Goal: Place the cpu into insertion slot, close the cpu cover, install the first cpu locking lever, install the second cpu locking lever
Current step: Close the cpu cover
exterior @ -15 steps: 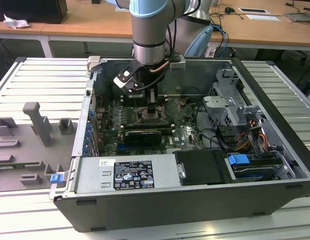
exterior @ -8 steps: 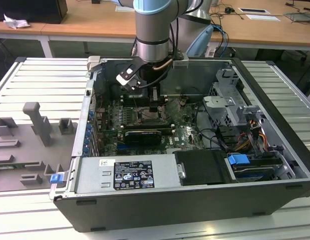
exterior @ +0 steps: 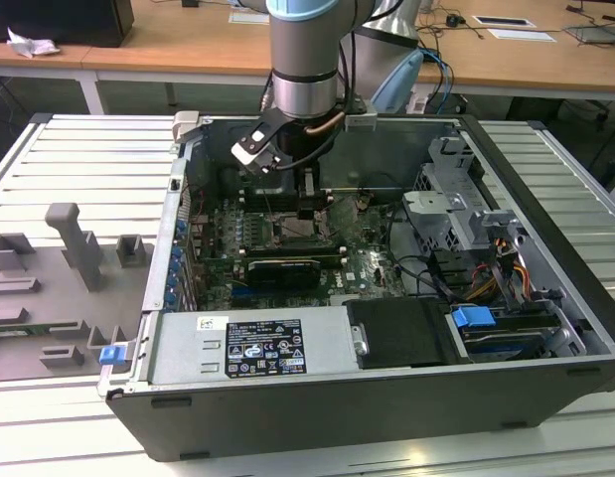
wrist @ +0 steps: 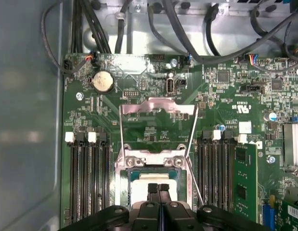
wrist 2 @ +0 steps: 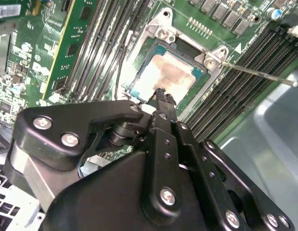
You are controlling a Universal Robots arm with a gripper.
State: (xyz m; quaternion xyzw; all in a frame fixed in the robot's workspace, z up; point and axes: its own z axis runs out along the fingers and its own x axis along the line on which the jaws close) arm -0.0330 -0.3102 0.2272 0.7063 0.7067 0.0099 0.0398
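Step one looks done — chip (wrist 2: 170,77) lies flat in the socket (wrist: 151,161) mid-board (wrist: 153,132), hand (wrist 2: 163,95) pinched narrow, gripping nothing, tips at the chip's near edge — cover (wrist: 158,107) stands open, levers (wrist: 193,130) unhooked, closing not yet begun.

A pale grey table of ribbed metal slats (exterior: 78,139) carries everything. A black metal computer tower case (exterior: 386,422) lies on its side across the table's middle and the exterior view's right, with its open side facing up. Just beside it, on the exterior view's left, sits a grey moulded fixture plate (exterior: 49,298) with upright blocks.
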